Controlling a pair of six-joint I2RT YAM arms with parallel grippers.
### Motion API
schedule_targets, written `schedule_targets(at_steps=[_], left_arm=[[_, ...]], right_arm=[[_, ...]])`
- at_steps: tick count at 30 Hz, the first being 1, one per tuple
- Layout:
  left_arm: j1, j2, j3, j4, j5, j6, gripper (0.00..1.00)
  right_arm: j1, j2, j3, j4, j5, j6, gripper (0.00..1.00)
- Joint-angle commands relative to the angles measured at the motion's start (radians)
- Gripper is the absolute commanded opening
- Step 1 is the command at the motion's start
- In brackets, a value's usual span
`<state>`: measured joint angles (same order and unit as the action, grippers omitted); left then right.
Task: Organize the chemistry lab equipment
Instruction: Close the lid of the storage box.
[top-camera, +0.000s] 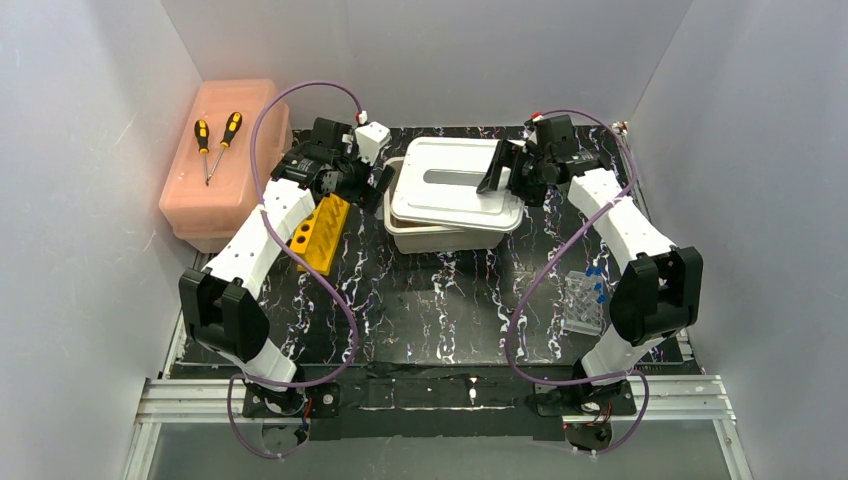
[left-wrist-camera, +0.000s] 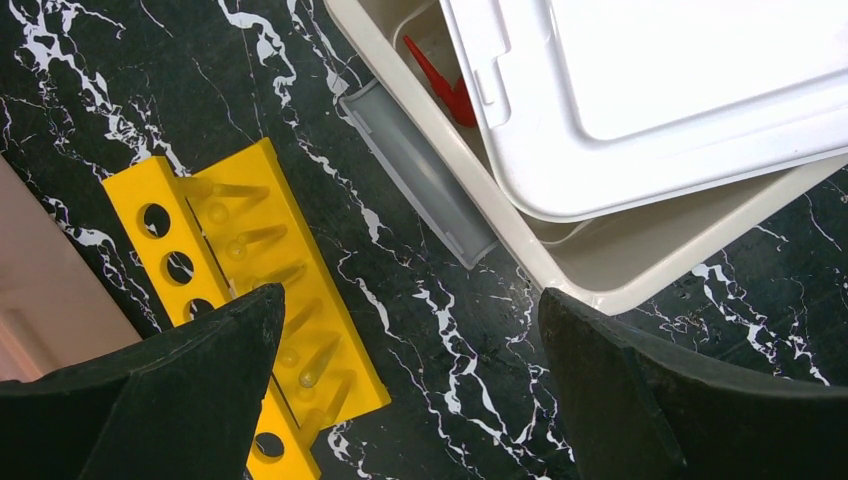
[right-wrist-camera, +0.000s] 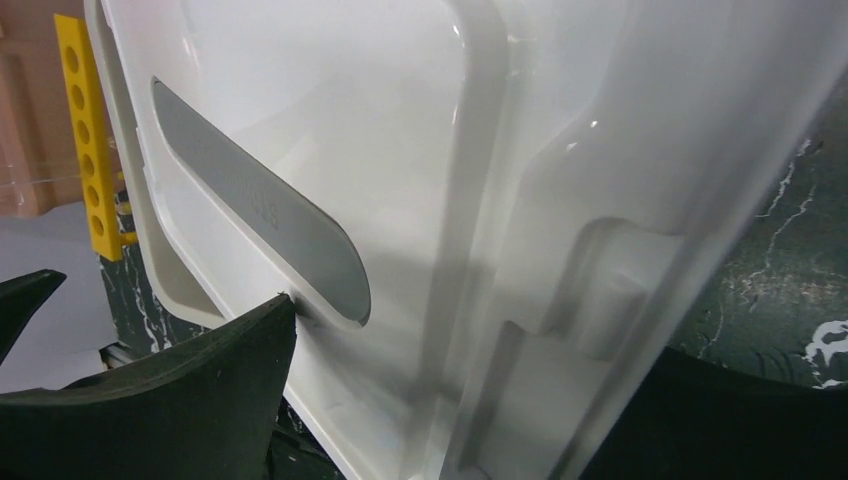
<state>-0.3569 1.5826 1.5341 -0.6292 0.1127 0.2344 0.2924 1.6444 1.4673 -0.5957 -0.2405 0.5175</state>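
Found the yellow rack lying flat on the table just left of the bin, below the left hand, which hung spread open and empty. Judged it light, stiff moulded plastic, smooth and a little slippery, not fragile; best pinched across its narrow width near the middle, clear of the row of round holes and tapered pegs. Saw the right hand open too, straddling the right edge of the skewed lid without gripping it.

The yellow tube rack is lying on the table just beside the white bin, inside which a red cap is showing.
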Motion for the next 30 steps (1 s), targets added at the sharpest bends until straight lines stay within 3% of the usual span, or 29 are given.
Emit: schedule_targets(at_steps=[1,9,17,30], left_arm=[[0.003,-0.02,0.021,-0.004,0.0,0.0,0.98],[0.005,-0.027,-0.008,0.011,-0.002,0.0,0.98],[0.007,-0.038,-0.006,0.01,-0.007,0.01,0.98],[0.008,-0.025,0.044,-0.019,0.046,-0.06,0.98]], right_arm=[[-0.018,0.007,0.08,-0.091,0.074,-0.084,0.98],[-0.024,-0.002,0.125,-0.116,0.049,-0.086,0.98],[-0.042,0.008,0.213,-0.197,0.176,-0.145,0.99],[-0.039,0.022,0.14,-0.147,0.234,-0.165,0.98]])
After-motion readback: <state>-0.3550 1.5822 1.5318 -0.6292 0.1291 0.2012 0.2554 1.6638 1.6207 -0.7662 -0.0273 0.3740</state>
